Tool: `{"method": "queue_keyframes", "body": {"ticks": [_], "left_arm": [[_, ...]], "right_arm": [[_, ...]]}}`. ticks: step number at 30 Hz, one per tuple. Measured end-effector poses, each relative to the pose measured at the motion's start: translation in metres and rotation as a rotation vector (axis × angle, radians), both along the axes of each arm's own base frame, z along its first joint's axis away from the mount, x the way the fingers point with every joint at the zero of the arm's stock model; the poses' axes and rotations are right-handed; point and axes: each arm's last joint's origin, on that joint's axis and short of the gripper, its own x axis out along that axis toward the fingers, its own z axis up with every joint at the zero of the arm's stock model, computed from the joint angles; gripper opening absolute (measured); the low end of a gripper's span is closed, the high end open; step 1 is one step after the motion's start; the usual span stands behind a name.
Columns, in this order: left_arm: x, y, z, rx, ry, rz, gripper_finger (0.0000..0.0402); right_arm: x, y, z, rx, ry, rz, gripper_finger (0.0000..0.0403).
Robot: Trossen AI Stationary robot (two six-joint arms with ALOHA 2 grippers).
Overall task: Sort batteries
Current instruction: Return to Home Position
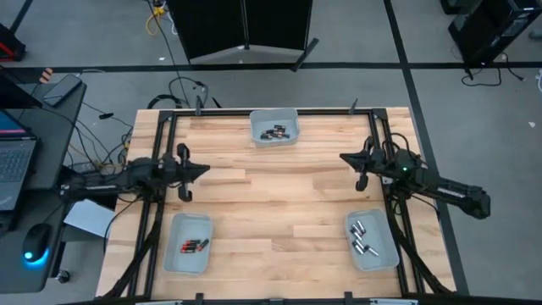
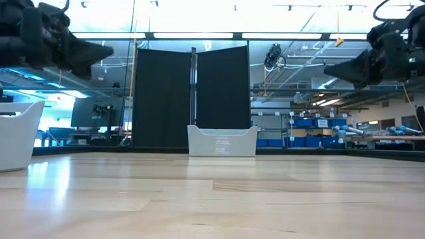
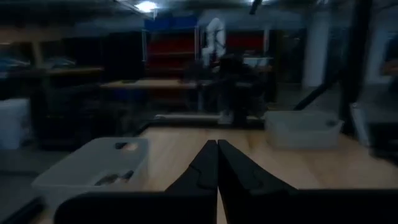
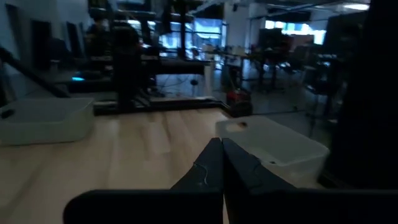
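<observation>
Three pale trays stand on the wooden table. The far middle tray (image 1: 273,127) holds black batteries (image 1: 275,132). Red-and-black batteries (image 1: 193,246) lie in the near left tray (image 1: 188,243), and silver-grey batteries (image 1: 364,239) in the near right tray (image 1: 371,240). My left gripper (image 1: 207,170) hovers level at the table's left side, pointing right, shut and holding nothing (image 3: 217,146). At the right side my right gripper (image 1: 342,158) hovers level, pointing left, also shut and with nothing in it (image 4: 221,142). Both are well above the tabletop in the low view.
Black frame rails (image 1: 161,144) run along the table's left and right sides under the arms. A black screen (image 2: 191,96) stands beyond the far edge. A desk with a laptop (image 1: 13,161) is off the table's left. The table's middle (image 1: 271,199) is bare wood.
</observation>
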Motion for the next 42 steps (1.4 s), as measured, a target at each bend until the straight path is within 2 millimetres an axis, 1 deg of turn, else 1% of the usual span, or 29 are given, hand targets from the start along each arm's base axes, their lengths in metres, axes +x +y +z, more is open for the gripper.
{"method": "queue_keyframes", "body": {"ticks": [3,5,9,12,17,23,27,29,31,34,42], "left_arm": [[-0.001,0.001,-0.002,-0.011,0.113,0.026,0.001],[-0.002,0.001,0.002,-0.011,0.109,0.048,0.001],[-0.003,0.003,0.002,-0.027,0.11,0.1,0.001],[-0.004,0.005,-0.003,-0.116,0.133,0.174,0.001],[-0.004,0.005,-0.008,-0.219,0.213,0.184,0.001],[-0.006,0.007,-0.009,-0.215,0.238,0.263,0.001],[-0.006,0.008,-0.009,-0.21,0.234,0.309,0.001],[-0.007,0.009,-0.009,-0.202,0.233,0.332,0.001],[-0.007,0.009,-0.009,-0.185,0.238,0.339,0.001],[-0.007,0.009,-0.009,-0.182,0.239,0.339,0.001],[-0.006,0.008,-0.009,-0.187,0.241,0.311,0.001]], "right_arm": [[0.0,-0.001,-0.003,0.004,0.017,-0.023,0.0002],[0.0,-0.001,-0.003,-0.003,0.017,-0.029,0.0002],[0.0,-0.002,-0.003,0.013,0.019,-0.047,0.0003],[0.001,-0.002,-0.005,0.043,0.03,-0.049,0.0005],[0.004,-0.004,-0.009,0.075,0.079,-0.082,0.0008],[0.007,-0.008,-0.013,0.091,0.123,-0.158,0.0013],[0.007,-0.008,-0.014,0.114,0.117,-0.173,0.0017],[0.006,-0.009,-0.013,0.121,0.105,-0.212,0.0014],[0.006,-0.01,-0.012,0.124,0.094,-0.257,0.001],[0.006,-0.011,-0.012,0.114,0.096,-0.27,0.0009],[0.006,-0.011,-0.012,0.103,0.101,-0.269,0.0051]]}}
